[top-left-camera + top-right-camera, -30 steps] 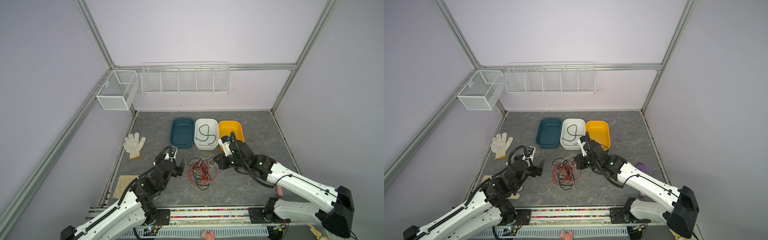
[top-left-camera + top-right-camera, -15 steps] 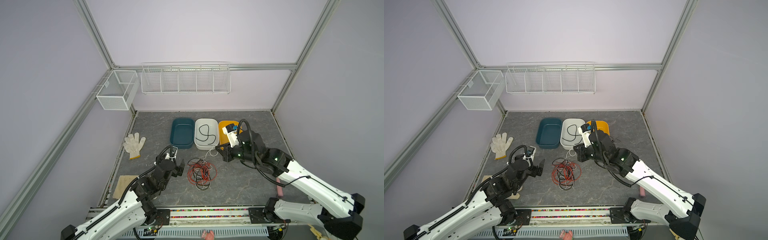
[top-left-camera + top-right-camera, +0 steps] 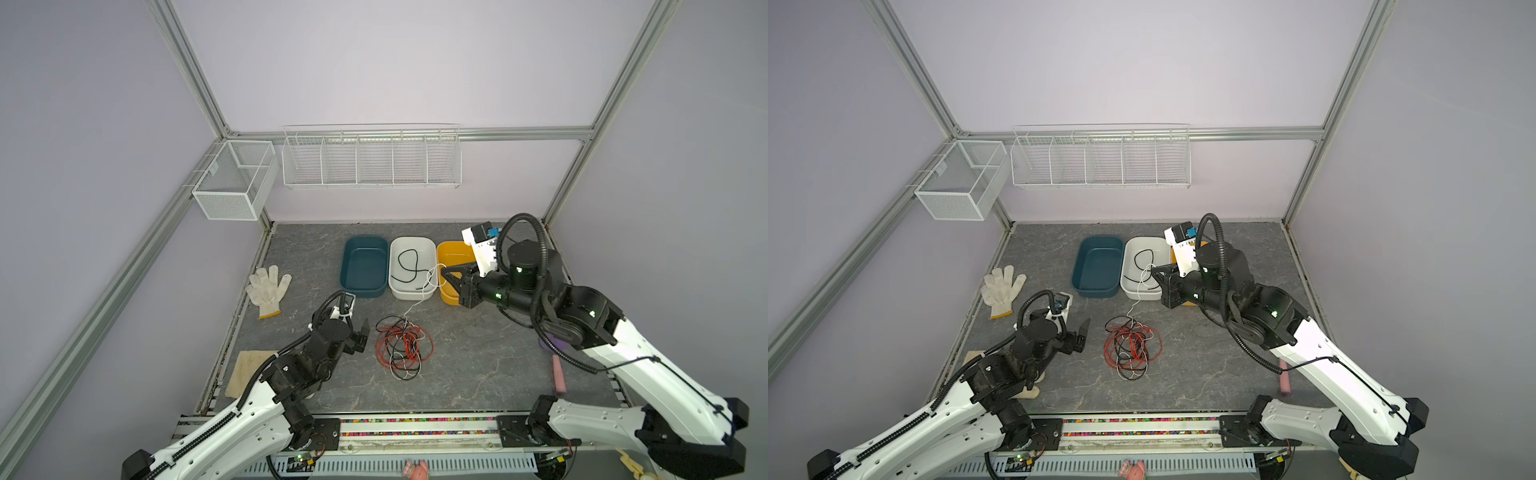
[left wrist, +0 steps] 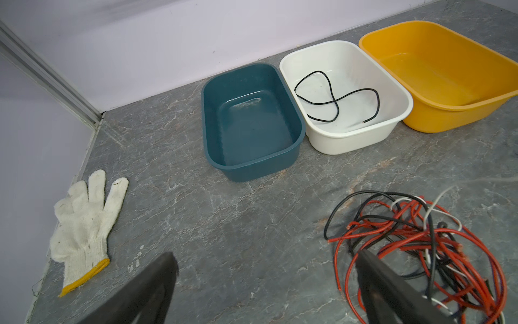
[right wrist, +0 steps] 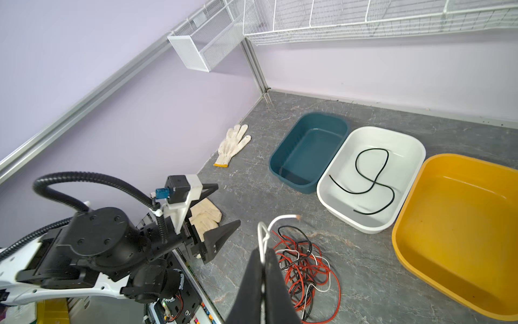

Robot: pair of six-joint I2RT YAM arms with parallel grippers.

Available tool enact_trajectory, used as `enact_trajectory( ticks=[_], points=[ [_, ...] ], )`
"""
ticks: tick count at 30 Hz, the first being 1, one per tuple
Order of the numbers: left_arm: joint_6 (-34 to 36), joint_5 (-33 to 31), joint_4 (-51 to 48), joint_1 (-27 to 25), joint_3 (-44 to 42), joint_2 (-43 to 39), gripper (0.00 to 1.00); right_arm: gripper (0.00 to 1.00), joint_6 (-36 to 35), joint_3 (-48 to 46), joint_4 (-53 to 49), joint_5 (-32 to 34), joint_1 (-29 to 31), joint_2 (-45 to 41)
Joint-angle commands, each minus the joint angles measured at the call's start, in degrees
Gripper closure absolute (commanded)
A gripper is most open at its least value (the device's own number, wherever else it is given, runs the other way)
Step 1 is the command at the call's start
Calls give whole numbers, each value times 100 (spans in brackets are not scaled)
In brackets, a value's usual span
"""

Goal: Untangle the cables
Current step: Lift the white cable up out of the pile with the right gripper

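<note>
The cables [image 3: 403, 347] lie as a red-orange, black and white tangle on the grey floor in front of the bins, also seen in the other top view [image 3: 1131, 347] and both wrist views [image 4: 420, 246] [image 5: 305, 269]. My right gripper [image 3: 444, 272] [image 5: 263, 252] is raised near the bins, shut on a white cable [image 3: 412, 308] [image 5: 280, 218] that trails down into the tangle. My left gripper [image 3: 359, 328] [image 4: 265, 254] hangs open just left of the tangle, holding nothing. One black cable [image 3: 409, 266] lies alone in the white bin [image 3: 411, 296].
A teal bin [image 3: 361, 293] and a yellow bin [image 3: 451, 249] flank the white one. A white glove [image 3: 266, 289] lies at the left, a tan cloth [image 3: 249, 370] by the left arm, a pink object [image 3: 559, 374] at the right. Wire baskets [image 3: 370, 162] hang on the back wall.
My right gripper has risen and moved back and right toward the bins, drawing the white cable up out of the tangle. The left arm has stayed put.
</note>
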Motion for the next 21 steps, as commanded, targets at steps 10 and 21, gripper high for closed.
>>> enact_trajectory(
  ticks=[10,21],
  points=[
    [38,52,-75,-12,220,22,1,94,-677,1228,-530,344,7,330],
    [35,30,-83,-12,237,74,1,94,-950,2444,-808,379,-25,842]
  ],
)
